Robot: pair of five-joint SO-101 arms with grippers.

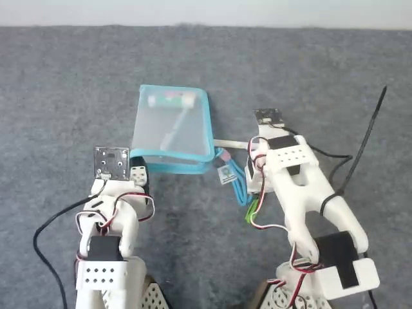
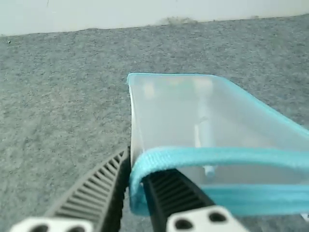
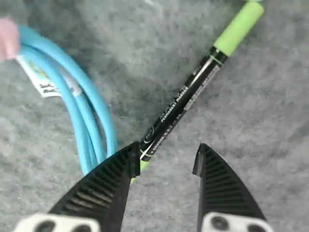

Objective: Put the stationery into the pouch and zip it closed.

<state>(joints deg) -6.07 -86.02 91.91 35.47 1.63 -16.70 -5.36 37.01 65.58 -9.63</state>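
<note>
- Your right gripper [image 3: 166, 157] stands partly open low over the table [image 3: 260, 96]. The green-capped pen [image 3: 188, 96] lies against one finger, not centred between the two.
- If you close from here, I judge the pen could skid or pivot out. The blue cord [image 3: 91, 125] just beside it might get caught too.
- Your left gripper [image 2: 135, 193] is pinched on the pouch [image 2: 193, 121] at its teal rim. A slipping hold would let the mouth sag shut.
- The pouch holds a whitish stick [image 1: 172, 136] and, at its far end, probably an eraser [image 1: 170, 100].
</note>
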